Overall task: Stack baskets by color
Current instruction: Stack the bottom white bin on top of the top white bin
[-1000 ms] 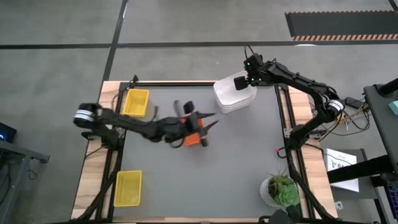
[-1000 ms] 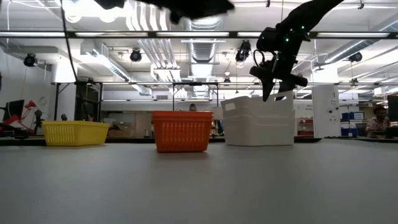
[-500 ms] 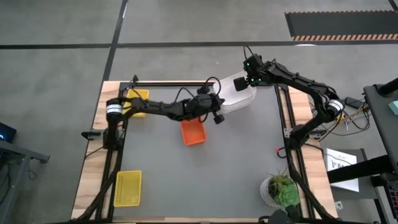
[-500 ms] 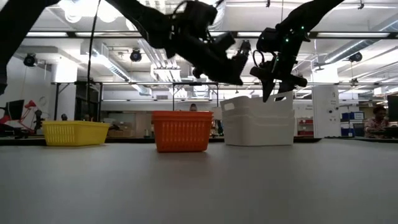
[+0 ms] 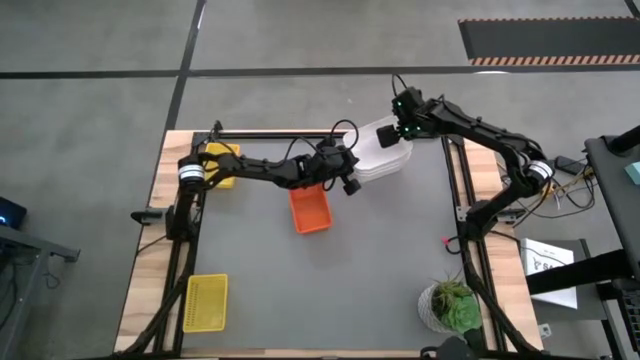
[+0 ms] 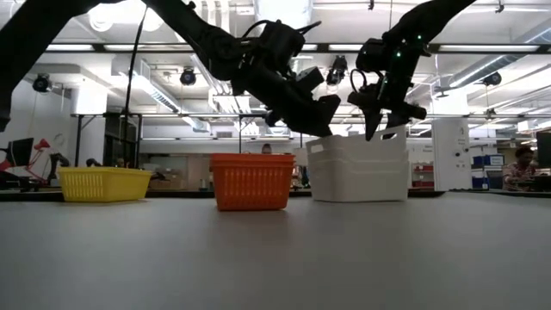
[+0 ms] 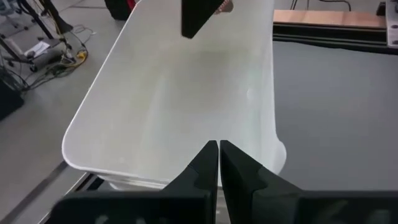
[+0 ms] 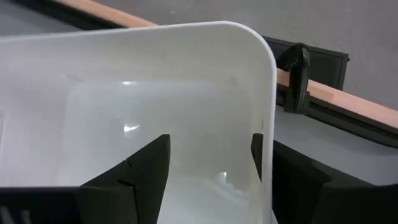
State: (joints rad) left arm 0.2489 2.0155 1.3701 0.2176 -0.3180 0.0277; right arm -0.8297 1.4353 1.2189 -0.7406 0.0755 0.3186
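Judging hazards from the near edge outward: little threat to the yellow basket at the front left corner, well apart from both arms; greater threat to the orange basket at mid-table, lying just beside and below the left forearm and liable to a nudge from any low sweep. Farther on, likely trouble at the white baskets stacked at the far edge: a push from closed tips on the near rim, tipping or sliding the stack toward the rail; also a possible clash of the two grippers, both crowded over one stack. Poses, in the same order: left gripper with fingers pressed together, holding nothing, stretched across the table from the far left and hanging just at the stack's near rim; second yellow basket tucked under that arm near its base. Farthest, right gripper with fingers about half open, empty, poised above the stack's far end and pointing down into the top basket.
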